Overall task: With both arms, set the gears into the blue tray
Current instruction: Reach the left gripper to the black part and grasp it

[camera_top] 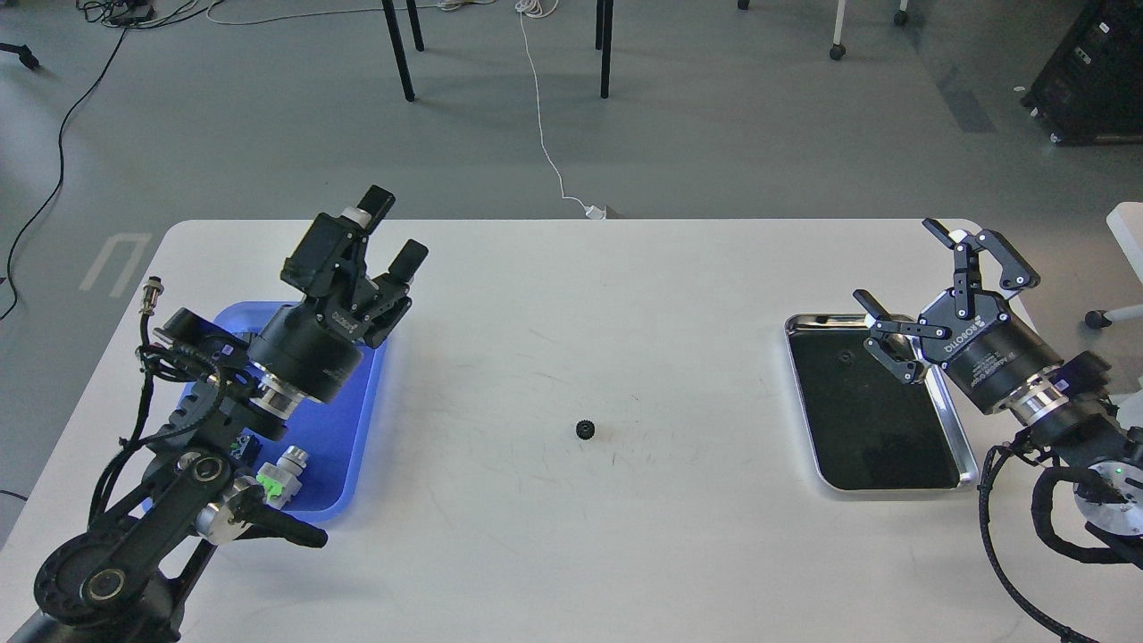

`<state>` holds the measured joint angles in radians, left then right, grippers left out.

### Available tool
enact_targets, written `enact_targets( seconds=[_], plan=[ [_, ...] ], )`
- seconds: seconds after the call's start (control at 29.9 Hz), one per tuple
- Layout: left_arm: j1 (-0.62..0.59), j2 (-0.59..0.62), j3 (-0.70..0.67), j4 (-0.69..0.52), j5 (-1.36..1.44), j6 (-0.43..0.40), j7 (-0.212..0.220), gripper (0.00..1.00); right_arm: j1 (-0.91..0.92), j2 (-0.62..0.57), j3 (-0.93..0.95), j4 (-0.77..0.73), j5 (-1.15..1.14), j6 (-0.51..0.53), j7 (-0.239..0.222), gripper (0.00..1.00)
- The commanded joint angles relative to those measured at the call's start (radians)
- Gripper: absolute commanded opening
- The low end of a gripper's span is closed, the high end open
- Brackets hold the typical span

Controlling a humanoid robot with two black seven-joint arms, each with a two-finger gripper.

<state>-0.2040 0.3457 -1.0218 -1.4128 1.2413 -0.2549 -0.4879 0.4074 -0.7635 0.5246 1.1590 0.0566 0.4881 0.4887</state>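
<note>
Single tiny black toothed gear (585, 430) lying flat on the white rounded-corner tabletop (571, 295), near the middle, well apart from both trays and both grippers. Second small dark round shape, possibly a gear, visible on the dark inside of the shiny silver metal tray (948, 420) near its far left corner; too small to confirm. Flat bright-blue plastic tray (344, 429) at table left, largely covered by the black left arm (179, 473); a push-button switch with green part (277, 478) resting on its near portion, other small parts in it mostly hidden behind the arm. Left gripper (389, 230) raised over the far right corner of the blue tray, pointing up and away, fingers parted with clear gap, holding nothing. Black right arm (1054, 420) entering from lower right, cables looped near its base. Right gripper (906, 277) raised at the far right edge of the silver tray, tilted up and leftward, fingers spread wide, empty. White lettering readable on both gripper bodies. Silver tray at table right, long side running near to far, interior black and otherwise bare. Beyond the table: grey floor, black chair or table legs (402, 49), a white cable (545, 116) trailing to the far table edge, a black case (1089, 76) at upper right.
</note>
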Motion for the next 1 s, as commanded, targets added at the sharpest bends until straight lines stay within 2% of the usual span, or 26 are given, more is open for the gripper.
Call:
enact_targets(
  seconds=[0.0, 0.2, 0.3, 0.43, 0.67, 0.8, 0.97],
  plan=[
    [-0.116, 0.065, 0.169, 0.000, 0.300, -0.004, -0.001, 0.98, -0.015, 0.004, -0.002, -0.041, -0.001, 0.001, 0.000, 0.98],
    [-0.380, 0.093, 0.411, 0.063, 0.901, -0.018, -0.001, 0.98, -0.015, 0.007, -0.003, -0.055, -0.003, 0.001, 0.000, 0.98],
    [-0.520, 0.073, 0.570, 0.152, 0.940, -0.021, -0.001, 0.98, -0.016, 0.006, -0.003, -0.051, -0.003, 0.001, 0.000, 0.98],
    [-0.656, 0.016, 0.759, 0.212, 0.940, -0.011, -0.001, 0.97, -0.022, 0.000, -0.002, -0.053, -0.003, 0.001, 0.000, 0.98],
    [-0.689, -0.091, 0.824, 0.376, 0.940, 0.006, -0.001, 0.95, -0.030, 0.000, -0.002, -0.053, -0.009, 0.001, 0.000, 0.98],
    [-0.732, -0.120, 0.901, 0.419, 0.940, 0.019, -0.001, 0.95, -0.030, 0.000, -0.002, -0.055, -0.012, 0.001, 0.000, 0.98],
    [-0.729, -0.140, 0.913, 0.454, 0.940, 0.019, -0.001, 0.92, -0.030, 0.000, 0.000, -0.055, -0.012, 0.001, 0.000, 0.98]
  ],
)
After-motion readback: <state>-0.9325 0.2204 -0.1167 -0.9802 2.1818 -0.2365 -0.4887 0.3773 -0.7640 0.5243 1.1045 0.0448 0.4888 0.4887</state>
